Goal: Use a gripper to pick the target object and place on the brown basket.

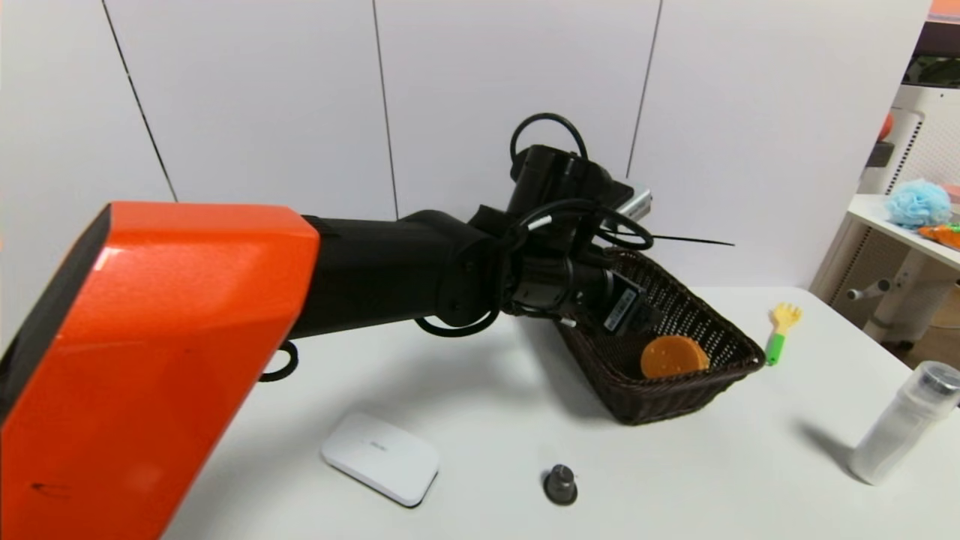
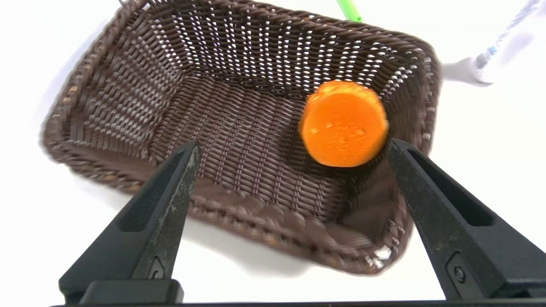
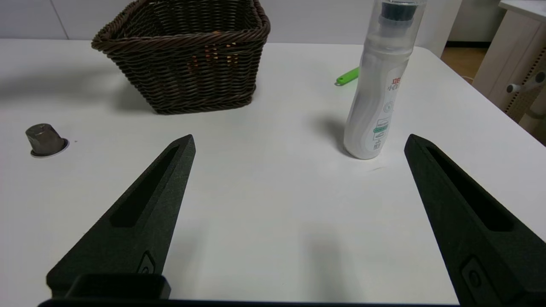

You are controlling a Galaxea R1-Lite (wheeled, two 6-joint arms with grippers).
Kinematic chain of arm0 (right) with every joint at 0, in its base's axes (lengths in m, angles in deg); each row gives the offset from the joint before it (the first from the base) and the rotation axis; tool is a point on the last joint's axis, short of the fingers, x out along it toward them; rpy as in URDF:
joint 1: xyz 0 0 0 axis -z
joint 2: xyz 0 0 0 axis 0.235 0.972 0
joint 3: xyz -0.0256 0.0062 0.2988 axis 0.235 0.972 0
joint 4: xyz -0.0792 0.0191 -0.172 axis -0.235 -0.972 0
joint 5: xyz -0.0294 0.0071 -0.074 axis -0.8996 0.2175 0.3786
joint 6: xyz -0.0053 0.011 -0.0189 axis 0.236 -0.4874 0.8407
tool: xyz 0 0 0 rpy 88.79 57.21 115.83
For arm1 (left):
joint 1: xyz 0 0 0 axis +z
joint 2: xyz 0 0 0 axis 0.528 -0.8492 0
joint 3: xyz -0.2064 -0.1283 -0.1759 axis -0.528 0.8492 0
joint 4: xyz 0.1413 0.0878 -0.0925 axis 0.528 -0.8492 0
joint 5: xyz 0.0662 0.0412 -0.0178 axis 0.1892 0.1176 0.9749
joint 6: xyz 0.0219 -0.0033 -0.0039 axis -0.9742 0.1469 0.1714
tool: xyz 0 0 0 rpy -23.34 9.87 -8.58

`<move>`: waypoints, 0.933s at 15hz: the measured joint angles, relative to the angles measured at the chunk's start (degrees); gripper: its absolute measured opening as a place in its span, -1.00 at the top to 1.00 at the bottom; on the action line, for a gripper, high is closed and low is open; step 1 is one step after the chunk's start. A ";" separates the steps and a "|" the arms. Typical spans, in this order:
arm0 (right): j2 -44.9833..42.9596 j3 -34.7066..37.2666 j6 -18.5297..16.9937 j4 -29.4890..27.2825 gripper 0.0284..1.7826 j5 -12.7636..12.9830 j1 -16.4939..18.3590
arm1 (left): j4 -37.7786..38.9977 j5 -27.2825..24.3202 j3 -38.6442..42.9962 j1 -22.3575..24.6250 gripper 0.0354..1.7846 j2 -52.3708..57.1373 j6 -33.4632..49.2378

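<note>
The brown basket (image 1: 667,401) stands at the table's middle right. The target object, an orange bun (image 1: 673,356), lies inside it near the front corner, rounded orange top showing. My left gripper (image 1: 636,319) hangs over the basket's far end; its fingers are hidden there by the wrist. In the left wrist view the left gripper (image 2: 294,143) is open and empty above the basket (image 2: 239,64), apart from the bun (image 2: 343,123). My right gripper (image 3: 299,137) is open and empty, low over bare table in front of the basket (image 3: 187,64).
A white flat box (image 1: 381,457) and a small dark grey knob (image 1: 560,484) lie near the table's front. A white bottle (image 1: 904,424) stands at the right. A yellow-green toy fork (image 1: 780,330) lies beside the basket. A side table stands beyond the right edge.
</note>
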 joint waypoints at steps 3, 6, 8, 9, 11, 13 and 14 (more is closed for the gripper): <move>0.02 0.00 0.00 0.00 -0.90 0.00 -0.02 | -0.33 0.16 9.37 1.22 -0.82 9.20 0.00; 0.00 0.00 0.00 0.00 -0.90 0.02 -0.02 | 0.66 0.22 25.81 6.05 -0.85 23.81 -0.72; 0.00 0.00 0.00 0.02 -0.90 0.00 -0.02 | 3.45 0.24 41.19 12.41 -0.86 35.96 -2.15; 0.00 0.00 -0.02 0.00 -0.90 0.02 0.00 | 5.63 0.24 49.15 16.08 -0.87 42.25 -2.73; 0.00 0.00 -0.02 0.00 -0.90 0.00 -0.02 | 10.96 0.28 65.11 23.38 -0.87 56.00 -3.08; 0.00 0.00 -0.02 0.02 -0.90 0.00 0.00 | 16.23 0.77 78.92 29.53 -0.87 69.85 -2.40; 0.00 0.00 0.00 0.00 -0.90 0.00 -0.02 | 18.12 1.27 84.63 32.37 -0.88 76.35 -2.12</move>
